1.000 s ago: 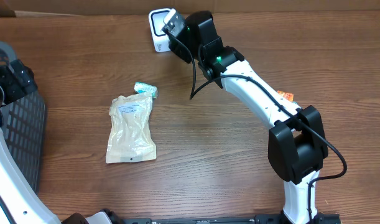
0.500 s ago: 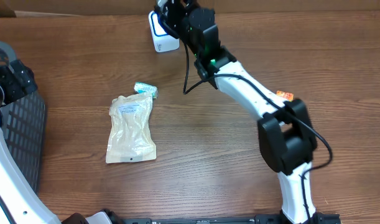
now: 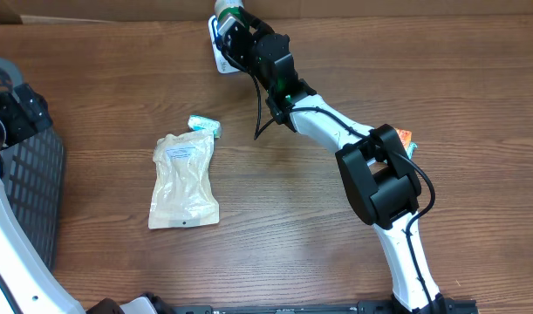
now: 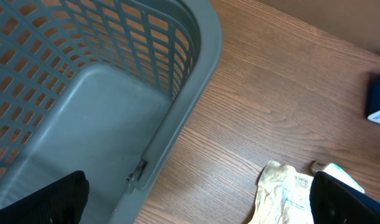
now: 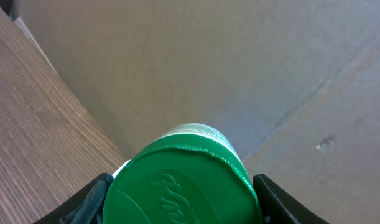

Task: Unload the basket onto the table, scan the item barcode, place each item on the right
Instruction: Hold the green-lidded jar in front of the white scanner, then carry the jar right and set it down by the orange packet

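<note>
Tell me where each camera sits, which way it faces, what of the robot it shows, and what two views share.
Overhead: above the table, looking straight down; both arms show, the right arm stretched to the far edge.
Left wrist: on the left arm, looking down into the basket and toward the pouch; the open left gripper's fingers fill the bottom corners.
Right wrist: on the right arm, facing the cardboard wall; the right gripper clamps a green-lidded container.
Shared: overhead and left wrist both show basket and pouch.
</note>
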Motion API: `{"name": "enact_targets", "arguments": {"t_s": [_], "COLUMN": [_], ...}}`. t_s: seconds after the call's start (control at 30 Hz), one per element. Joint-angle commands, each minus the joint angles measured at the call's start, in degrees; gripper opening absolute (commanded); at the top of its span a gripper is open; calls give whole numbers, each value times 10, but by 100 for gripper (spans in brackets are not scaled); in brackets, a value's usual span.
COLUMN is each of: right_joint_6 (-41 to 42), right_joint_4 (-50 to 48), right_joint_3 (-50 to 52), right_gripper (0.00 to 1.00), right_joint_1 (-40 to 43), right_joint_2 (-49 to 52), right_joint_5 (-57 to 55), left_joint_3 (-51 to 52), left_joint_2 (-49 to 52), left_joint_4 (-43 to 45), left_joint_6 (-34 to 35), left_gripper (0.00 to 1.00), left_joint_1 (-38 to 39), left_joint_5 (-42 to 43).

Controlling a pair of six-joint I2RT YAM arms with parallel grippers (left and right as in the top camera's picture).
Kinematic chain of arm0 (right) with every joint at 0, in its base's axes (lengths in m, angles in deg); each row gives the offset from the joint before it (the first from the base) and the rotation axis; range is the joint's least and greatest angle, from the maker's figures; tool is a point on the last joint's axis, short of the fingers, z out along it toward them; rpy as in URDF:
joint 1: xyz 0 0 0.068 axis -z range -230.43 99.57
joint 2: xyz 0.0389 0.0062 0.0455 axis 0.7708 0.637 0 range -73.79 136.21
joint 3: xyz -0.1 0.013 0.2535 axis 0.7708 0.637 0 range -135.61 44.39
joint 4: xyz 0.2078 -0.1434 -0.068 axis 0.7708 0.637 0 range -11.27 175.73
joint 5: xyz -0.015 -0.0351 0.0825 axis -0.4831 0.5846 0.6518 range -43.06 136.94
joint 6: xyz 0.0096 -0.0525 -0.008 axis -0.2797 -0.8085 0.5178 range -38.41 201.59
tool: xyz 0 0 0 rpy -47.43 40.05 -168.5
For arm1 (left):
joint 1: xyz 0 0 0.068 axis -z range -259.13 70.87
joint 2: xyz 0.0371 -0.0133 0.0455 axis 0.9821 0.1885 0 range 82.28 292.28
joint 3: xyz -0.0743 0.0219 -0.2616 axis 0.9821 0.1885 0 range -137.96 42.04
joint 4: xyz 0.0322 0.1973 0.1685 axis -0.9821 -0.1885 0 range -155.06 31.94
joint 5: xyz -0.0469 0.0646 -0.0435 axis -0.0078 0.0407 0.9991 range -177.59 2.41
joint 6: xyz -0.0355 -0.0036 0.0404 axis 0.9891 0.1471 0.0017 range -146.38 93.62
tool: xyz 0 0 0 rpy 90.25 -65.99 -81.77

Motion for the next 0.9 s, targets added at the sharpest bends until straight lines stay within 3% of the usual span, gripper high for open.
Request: {"name": "enact_targets", "arguments": {"t_s": [0.0, 0.53, 0.67, 0.87], "right_joint_6": [-3, 30, 81, 197], "right_joint_4": [-12, 16, 93, 295], "right_joint_3": [-9, -9, -9, -9], "right_gripper": [30, 30, 30, 31], "right_joint_1": [-2, -13, -19, -26], "right_joint_2": [-10, -51, -108, -213], "right_joint_5": [-5, -5, -2, 68], "left_joint_3": [-12, -12, -12, -12], "left_joint_2": [-1, -1, -1, -1], "left_joint_4": [2, 2, 2, 2], "left_joint_6": [-7, -7, -7, -7], "left_gripper": [100, 100, 99, 99], "left_joint_1": [0, 0, 0, 0], "left_joint_5": [-2, -2, -2, -2]}}
